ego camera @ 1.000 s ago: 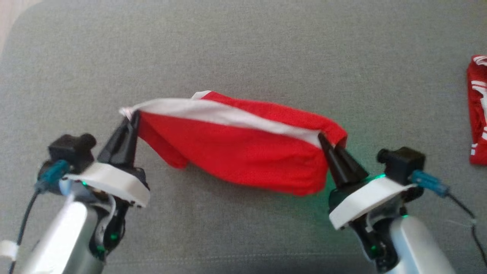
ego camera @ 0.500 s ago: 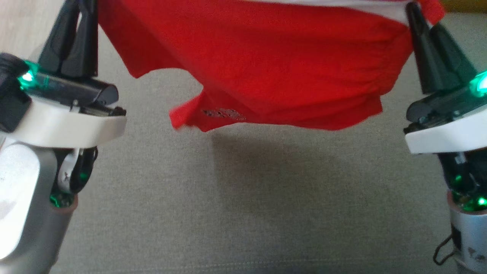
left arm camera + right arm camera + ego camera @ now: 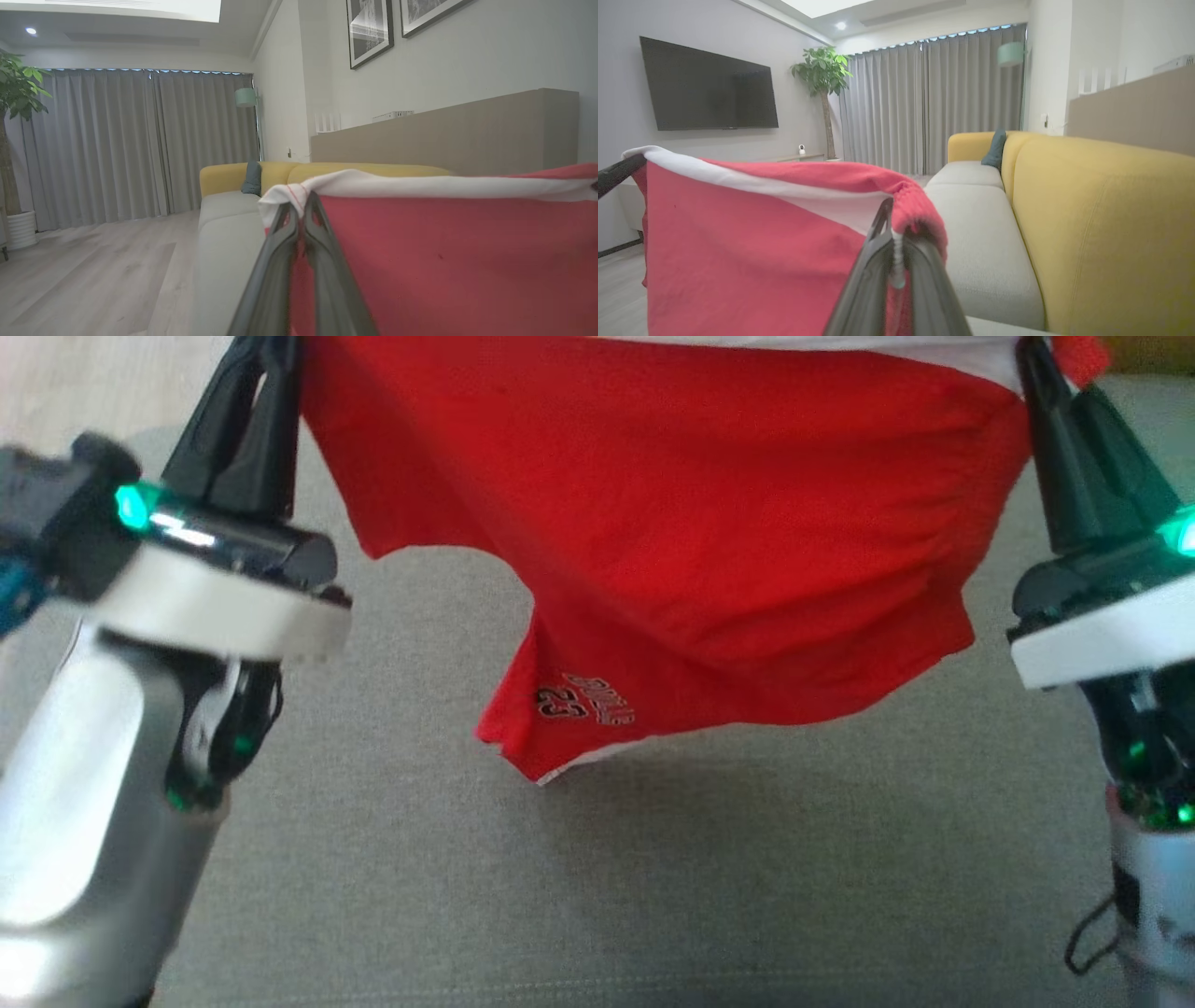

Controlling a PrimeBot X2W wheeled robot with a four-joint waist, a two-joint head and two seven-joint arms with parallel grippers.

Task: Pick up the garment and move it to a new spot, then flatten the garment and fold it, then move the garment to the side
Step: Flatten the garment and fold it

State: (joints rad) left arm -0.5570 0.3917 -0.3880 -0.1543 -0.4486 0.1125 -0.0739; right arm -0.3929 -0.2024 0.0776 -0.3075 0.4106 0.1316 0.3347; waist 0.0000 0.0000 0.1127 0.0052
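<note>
The red mesh garment with a white waistband [image 3: 672, 523] hangs above the grey sofa seat [image 3: 653, 896], its top corners pinched in the closed left gripper [image 3: 269, 355] and right gripper [image 3: 1034, 359], picked up but not yet laid down, flattened or folded.

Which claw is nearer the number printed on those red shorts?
The left gripper: the print sits on the lowest corner of the shorts, left of the middle, farther from the right gripper.

The garment [image 3: 709, 523] is bright red, with a white band along its top edge and a small black-and-white "23" print near one lower corner. The sofa seat [image 3: 653, 896] is plain flecked grey, its backrest [image 3: 1101, 224] mustard yellow, the cushion [image 3: 994, 149] dark teal.
</note>
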